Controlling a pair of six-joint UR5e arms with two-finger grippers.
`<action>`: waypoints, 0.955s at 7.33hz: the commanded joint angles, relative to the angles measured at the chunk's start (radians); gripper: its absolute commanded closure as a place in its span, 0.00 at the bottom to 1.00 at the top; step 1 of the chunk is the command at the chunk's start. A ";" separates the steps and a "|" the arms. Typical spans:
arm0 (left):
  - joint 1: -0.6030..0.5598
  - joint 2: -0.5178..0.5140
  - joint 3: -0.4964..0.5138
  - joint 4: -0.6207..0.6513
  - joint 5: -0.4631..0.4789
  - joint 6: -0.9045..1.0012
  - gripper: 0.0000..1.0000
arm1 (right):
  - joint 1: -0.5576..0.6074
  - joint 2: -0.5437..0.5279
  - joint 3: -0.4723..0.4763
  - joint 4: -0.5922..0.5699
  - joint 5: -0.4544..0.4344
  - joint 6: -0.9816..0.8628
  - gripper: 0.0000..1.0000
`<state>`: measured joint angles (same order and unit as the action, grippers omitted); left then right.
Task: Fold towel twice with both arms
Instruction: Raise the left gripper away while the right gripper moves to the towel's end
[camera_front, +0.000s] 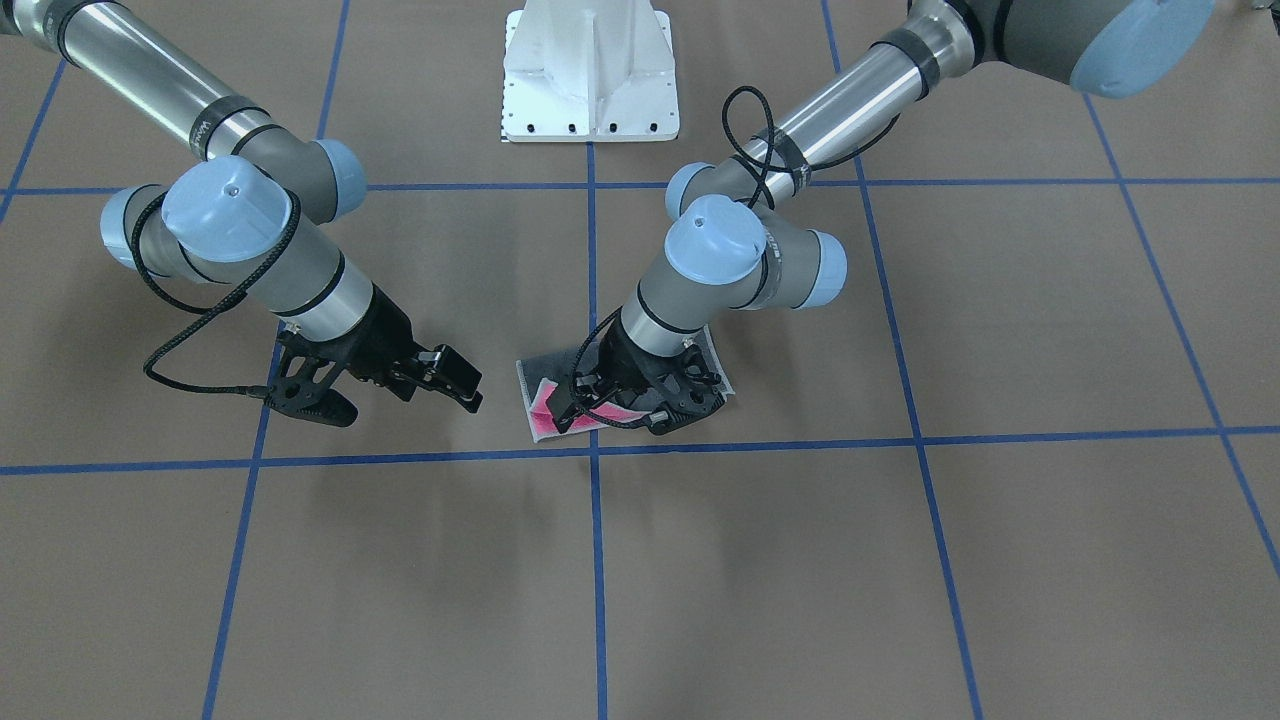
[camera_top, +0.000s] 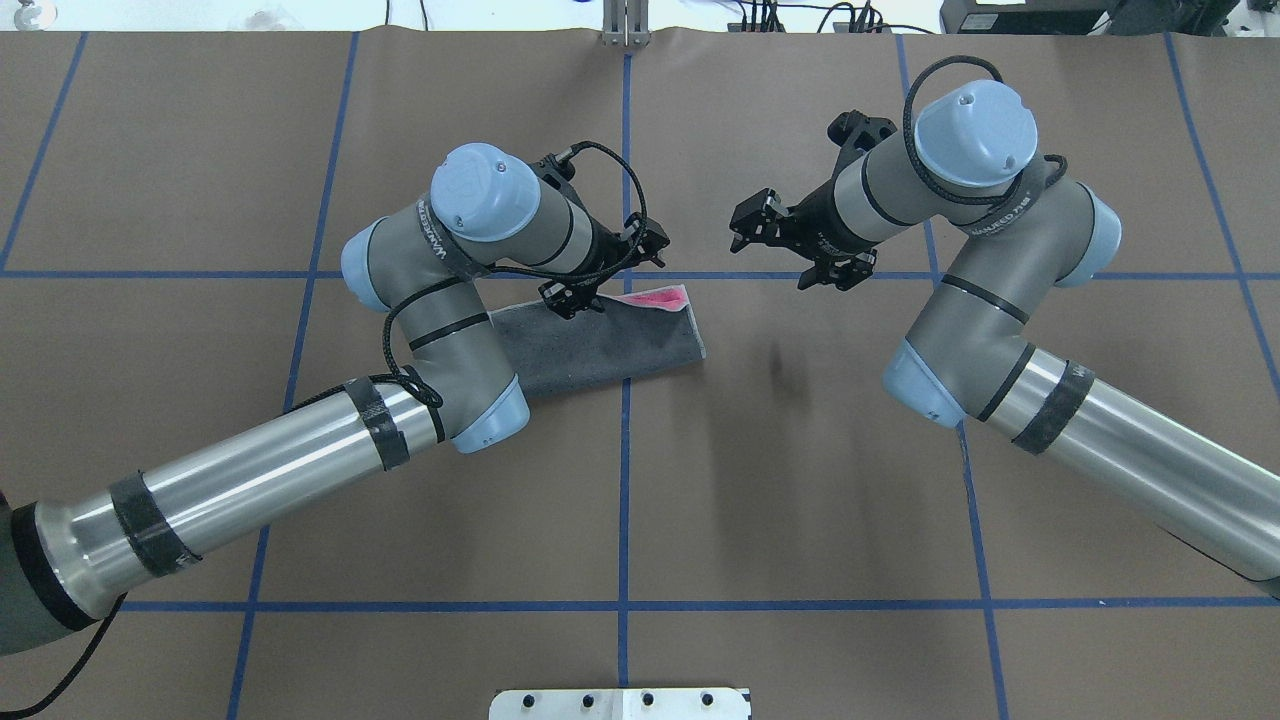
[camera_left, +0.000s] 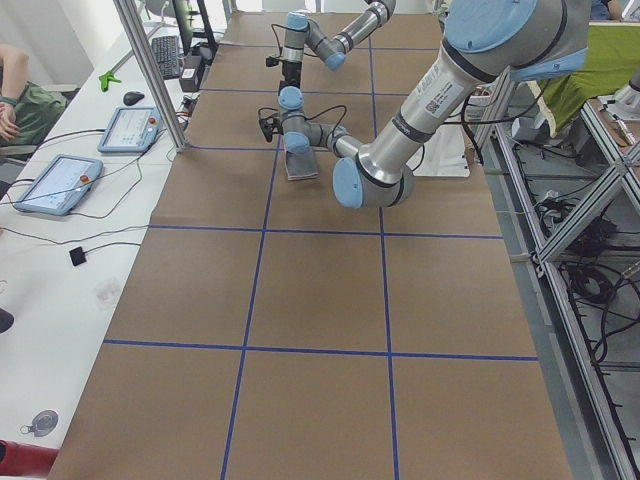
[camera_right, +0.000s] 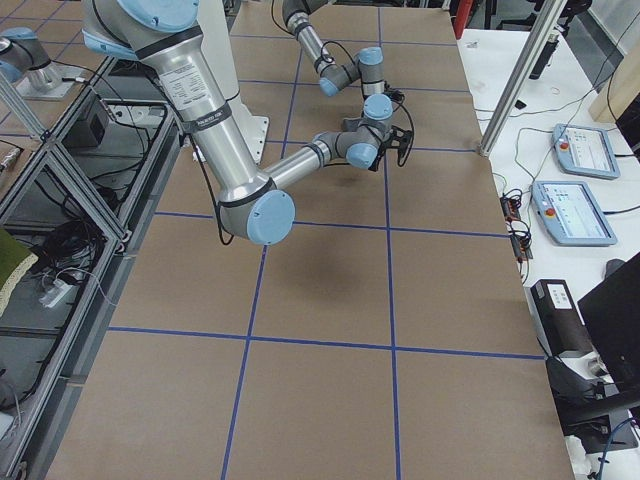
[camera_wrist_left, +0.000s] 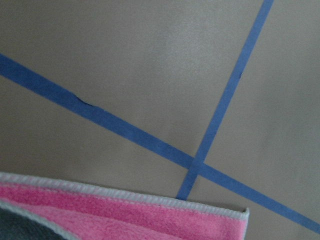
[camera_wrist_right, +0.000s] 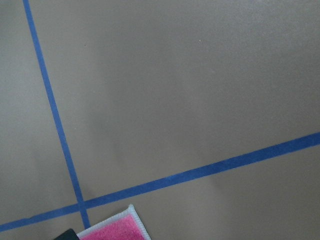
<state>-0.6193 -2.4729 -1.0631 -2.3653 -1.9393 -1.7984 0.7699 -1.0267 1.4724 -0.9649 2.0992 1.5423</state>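
Towel (camera_wrist_left: 150, 220) lies folded once on the counter (camera_top: 800, 480), a grey strip at overhead centre, pink edge showing. Left tool (camera_top: 610, 270) stands spread over its far edge. To its right, well apart, right tool (camera_top: 790, 245) hovers, also spread. The second fold probably needs both pinching the strip's ends.

A white pedestal base (camera_front: 590, 75) sits top centre. Blue tape lines (camera_front: 596, 560) grid the brown table cover (camera_front: 1050, 330). A touchscreen pendant (camera_left: 55, 185) lies at the left-end view's left edge.

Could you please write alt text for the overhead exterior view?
A folded terry towel, dark grey with a pink strip, lies on the brown, blue-taped table. The left gripper is open over its far edge; the right gripper hangs open, apart.
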 joint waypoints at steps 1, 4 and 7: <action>-0.005 -0.014 0.035 -0.026 0.014 0.001 0.00 | 0.005 -0.004 0.000 -0.001 0.001 -0.013 0.01; -0.005 -0.034 0.074 -0.049 0.020 -0.001 0.00 | 0.008 -0.015 0.003 -0.002 0.001 -0.030 0.01; -0.051 -0.057 0.072 -0.049 0.011 0.000 0.00 | 0.000 -0.018 0.005 -0.002 0.041 -0.019 0.01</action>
<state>-0.6491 -2.5231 -0.9899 -2.4143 -1.9234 -1.8006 0.7749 -1.0420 1.4767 -0.9664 2.1301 1.5186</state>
